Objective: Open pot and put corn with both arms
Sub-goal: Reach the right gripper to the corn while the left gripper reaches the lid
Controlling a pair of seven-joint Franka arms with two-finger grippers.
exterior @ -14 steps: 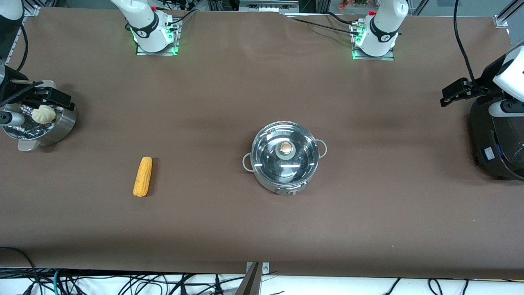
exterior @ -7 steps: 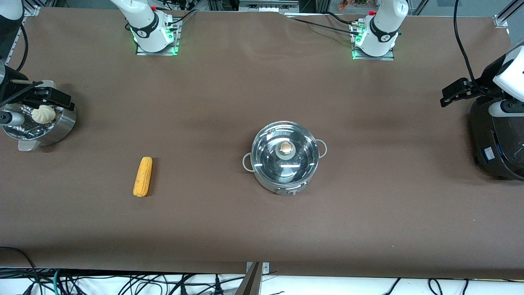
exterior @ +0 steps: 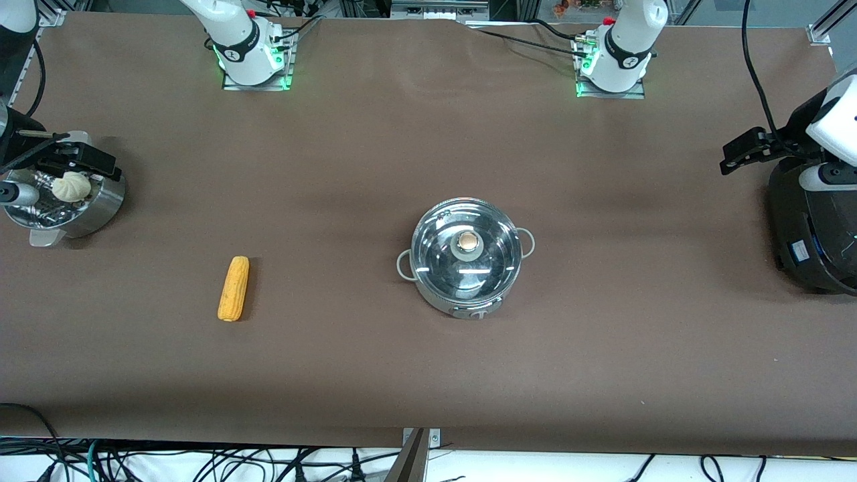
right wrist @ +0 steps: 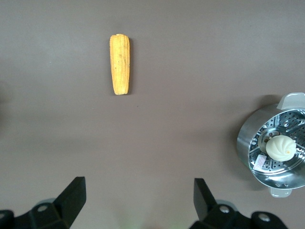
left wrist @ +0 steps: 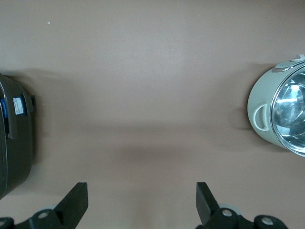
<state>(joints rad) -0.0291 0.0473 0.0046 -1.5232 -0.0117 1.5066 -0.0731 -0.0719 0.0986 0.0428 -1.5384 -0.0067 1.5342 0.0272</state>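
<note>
Pot [exterior: 466,257] sat mid-table, lid on, tan knob [exterior: 468,241] likely best hold, glass probably slick and breakable; corn [exterior: 234,288] lay toward right arm's end, likely stiff, light; left gripper [left wrist: 142,202] over black cooker [exterior: 807,227], right gripper [right wrist: 138,200] over steamer basket [exterior: 100,207], both spread wide.

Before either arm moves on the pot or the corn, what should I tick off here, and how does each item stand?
1. Glass lid seated on the pot, knob reachable: ok.
2. Corn lying alone on the table, nothing touching it: ok.
3. Left gripper open, holding nothing: ok.
4. Right gripper open, holding nothing: ok.
5. Steamer basket and black cooker stand apart from pot and corn: ok.
</note>
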